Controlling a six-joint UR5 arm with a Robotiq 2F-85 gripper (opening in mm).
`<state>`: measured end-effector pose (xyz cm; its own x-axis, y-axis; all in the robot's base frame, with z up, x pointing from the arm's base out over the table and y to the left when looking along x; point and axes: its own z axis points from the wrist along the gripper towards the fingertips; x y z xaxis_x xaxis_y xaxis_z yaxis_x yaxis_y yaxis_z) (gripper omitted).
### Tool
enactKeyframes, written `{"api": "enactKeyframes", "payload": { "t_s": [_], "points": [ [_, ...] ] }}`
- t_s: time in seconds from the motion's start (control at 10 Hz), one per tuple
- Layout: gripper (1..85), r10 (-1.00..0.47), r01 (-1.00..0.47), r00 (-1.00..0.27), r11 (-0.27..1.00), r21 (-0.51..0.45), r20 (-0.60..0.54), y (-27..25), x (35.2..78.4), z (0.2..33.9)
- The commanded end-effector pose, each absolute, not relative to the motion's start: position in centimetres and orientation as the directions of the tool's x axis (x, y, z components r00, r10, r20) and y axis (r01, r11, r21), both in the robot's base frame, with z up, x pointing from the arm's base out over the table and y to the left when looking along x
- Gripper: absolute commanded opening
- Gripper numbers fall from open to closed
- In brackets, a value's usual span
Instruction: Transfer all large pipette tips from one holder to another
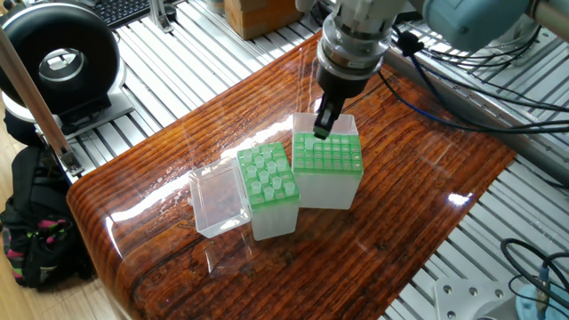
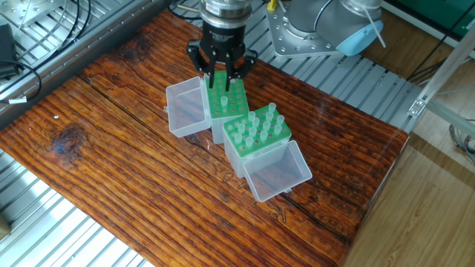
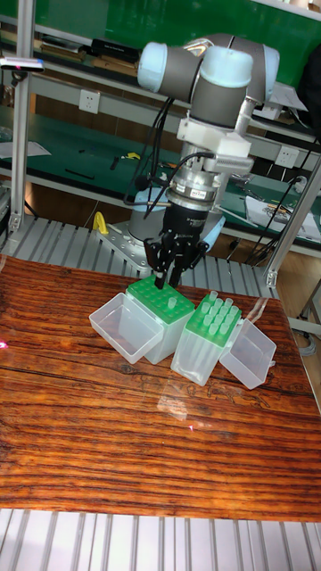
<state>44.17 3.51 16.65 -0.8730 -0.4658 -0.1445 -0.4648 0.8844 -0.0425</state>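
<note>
Hanging just above the back edge of one green rack (image 1: 327, 153), the tool (image 1: 322, 124) has its fingers partly open, but I cannot tell whether a tip sits between them. The large pipette tips (image 1: 268, 176) stand upright in the neighbouring green rack (image 2: 258, 135) on the bench (image 1: 400, 204), each box's clear lid (image 1: 219, 201) hinged open.

- Table (image 1: 427, 222): wood, striped grain, glossy varnish with glare.
- Racks (image 1: 328, 153): green plastic, matt.
- Box lids (image 2: 185, 110): clear smooth plastic.
- Large pipette tips (image 2: 256, 124): translucent whitish plastic.
- Gripper (image 2: 220, 75): dark, metallic.
</note>
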Motion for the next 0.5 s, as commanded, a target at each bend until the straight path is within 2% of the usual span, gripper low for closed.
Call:
{"api": "enactKeyframes", "payload": {
  "t_s": [0.0,0.4],
  "points": [
    [34.3,-0.432,-0.436,-0.886,0.9,-0.01,-0.167,4.95,44.72,15.58],
    [34.3,-0.41,-0.411,-0.9,0.911,-0.028,-0.149,5.28,44.27,15.44]
  ]
}}
